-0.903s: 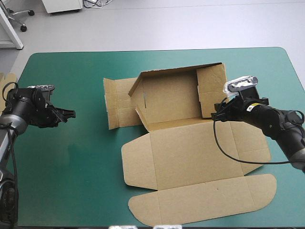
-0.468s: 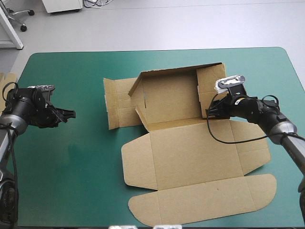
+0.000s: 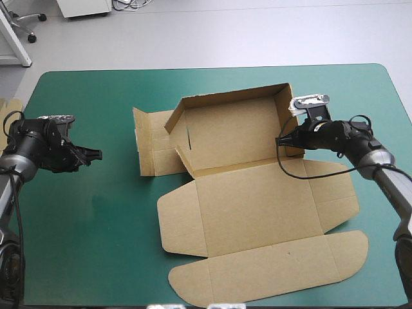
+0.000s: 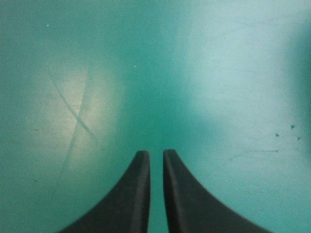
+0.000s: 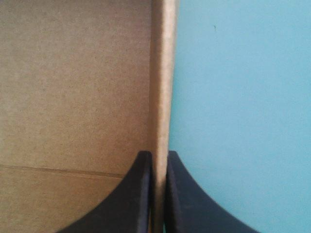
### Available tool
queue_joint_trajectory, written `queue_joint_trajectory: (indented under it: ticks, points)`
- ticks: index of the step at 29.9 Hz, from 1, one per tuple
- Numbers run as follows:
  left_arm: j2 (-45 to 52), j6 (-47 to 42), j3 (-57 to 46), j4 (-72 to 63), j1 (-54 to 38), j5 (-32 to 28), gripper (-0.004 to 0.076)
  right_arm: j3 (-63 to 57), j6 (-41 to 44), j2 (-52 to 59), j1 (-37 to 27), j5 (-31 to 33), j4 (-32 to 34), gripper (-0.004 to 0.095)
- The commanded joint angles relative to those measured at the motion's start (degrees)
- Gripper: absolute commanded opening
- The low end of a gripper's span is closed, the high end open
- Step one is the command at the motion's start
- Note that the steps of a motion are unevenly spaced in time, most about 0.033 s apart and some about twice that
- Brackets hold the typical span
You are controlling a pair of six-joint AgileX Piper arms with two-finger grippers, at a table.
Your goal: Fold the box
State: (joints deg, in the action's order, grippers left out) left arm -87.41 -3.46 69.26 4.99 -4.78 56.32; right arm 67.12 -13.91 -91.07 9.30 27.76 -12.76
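Observation:
The brown box [image 3: 251, 212] lies mid-table, partly formed: its back wall and right wall stand up, and the wide lid panels lie flat toward the table's front edge. My right gripper [image 3: 284, 140] is at the box's right side wall [image 3: 288, 106], which stands upright. In the right wrist view the black fingers [image 5: 159, 154] are shut on that wall's thin edge [image 5: 163, 73], with the box's inside [image 5: 73, 87] to one side. My left gripper [image 3: 96, 154] hovers well left of the box, shut with nothing in it [image 4: 156, 153], only teal-green cover ahead.
A loose side flap [image 3: 149, 145] lies flat at the box's left. The rounded lid flap [image 3: 270, 273] reaches close to the table's front edge. An edge of more brown board [image 3: 8, 106] shows at the table's left edge. Bare teal-green cover [image 3: 84, 225] lies front left.
My right gripper moved in to the box's right side wall and shut on its edge; the wall now stands more upright. The whole box shifted slightly left. The left arm stayed put.

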Motion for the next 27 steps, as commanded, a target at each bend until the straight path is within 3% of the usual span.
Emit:
queue_joint_trajectory:
  ticks: [1, 10, 17, 27]
  points:
    - [2.2, -0.1, 1.7, -0.3, 0.1, -1.0, 0.0068, 6.2, 3.6, 1.1, -1.1, 4.0, 1.6, -0.0027]
    - [2.2, 0.4, 1.7, -1.7, 0.1, -0.9, 0.0068, 23.9, 8.2, -5.6, -1.5, 23.8, 6.9, -0.0027]
    - [2.2, 0.5, 1.7, -1.7, 0.1, -0.6, 0.0068, 35.6, 8.2, -14.7, -1.5, 43.4, 7.2, -0.0028]
    - [2.2, 0.5, 1.7, -1.7, 0.1, -0.4, 0.0068, 36.1, 9.7, -19.9, -1.5, 43.7, 7.3, -0.0027]
